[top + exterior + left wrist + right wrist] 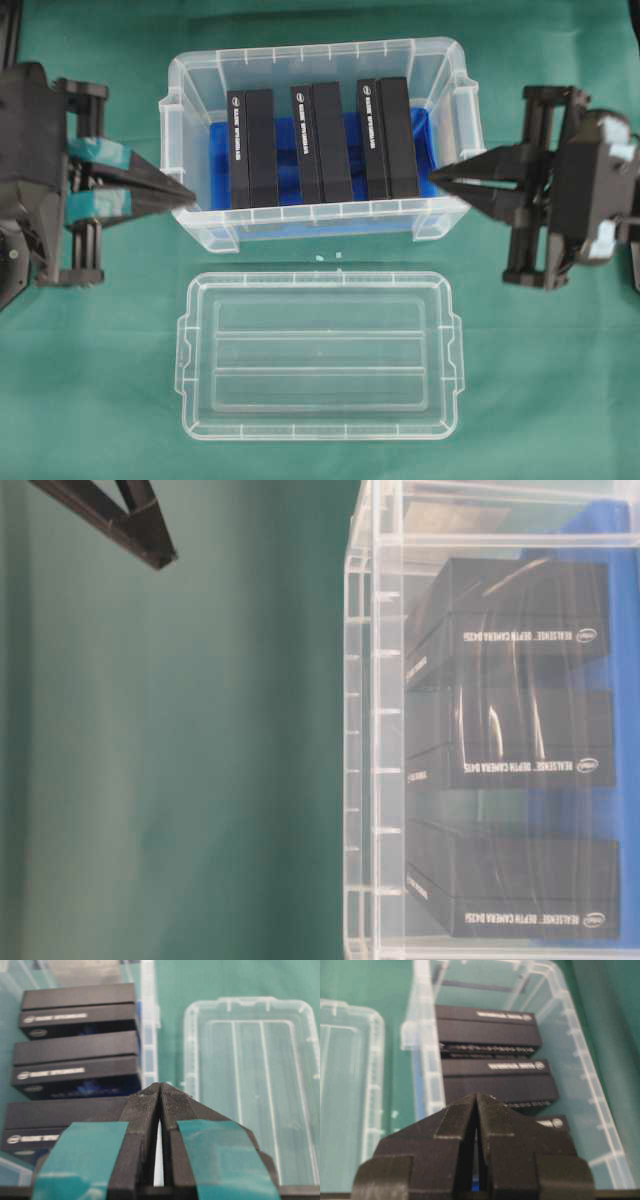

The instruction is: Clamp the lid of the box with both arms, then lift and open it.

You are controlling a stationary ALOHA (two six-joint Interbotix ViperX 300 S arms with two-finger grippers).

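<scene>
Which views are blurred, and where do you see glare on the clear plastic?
Right wrist view: softest, the black blocks' white lettering unreadable. Table-level view: turned sideways, curved glare streaks on the deep clear plastic tub. Overhead view: sharp, evenly lit, the flat clear plastic lid faint on the green cloth.

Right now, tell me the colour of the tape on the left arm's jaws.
Teal tape; it shows best in the left wrist view.

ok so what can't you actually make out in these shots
- Table-level view: flat clear plastic lid is out of frame, and the deep clear plastic box is cut by the edges.
- Overhead: white print on the three black upright blocks is too small to read.
- Right wrist view: right claw hides the nearest block.
</scene>
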